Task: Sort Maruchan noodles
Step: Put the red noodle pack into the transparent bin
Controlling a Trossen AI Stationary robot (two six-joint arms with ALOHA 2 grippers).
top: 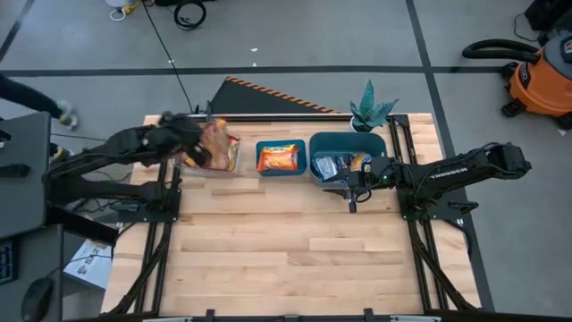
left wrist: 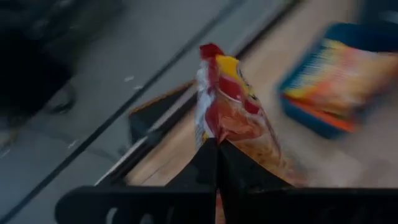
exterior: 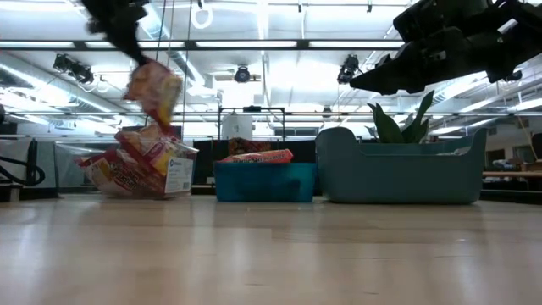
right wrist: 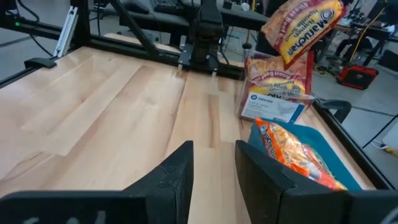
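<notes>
My left gripper (top: pixel 204 141) hangs over the clear tray (top: pixel 231 161) at the table's far left, shut on a red-and-yellow Maruchan packet (exterior: pixel 153 90). More red packets (exterior: pixel 135 165) stand piled in that tray. An orange packet (top: pixel 278 158) lies in the small teal bin (top: pixel 261 148). Blue-and-white packets (top: pixel 329 166) lie in the larger teal bin (top: pixel 344 140). My right gripper (right wrist: pixel 214 168) is open and holds nothing. It hovers above the table just near of the larger bin, also seen as the right gripper (top: pixel 351 190) in the high view. My left gripper pinches the red-and-yellow packet between its two fingers at one end edge (left wrist: pixel 219 135). The fingers (exterior: pixel 127 38) come from above, slanting down. The packet hangs tilted below them, lifted clear above the packets in the tray.
A potted plant (top: pixel 370 111) stands behind the larger bin at the far edge. The tray and both bins sit in a row along the far side. Bare wooden tabletop (top: pixel 286 250) stretches across the middle and near side. A striped ramp (top: pixel 268 97) lies beyond the far edge.
</notes>
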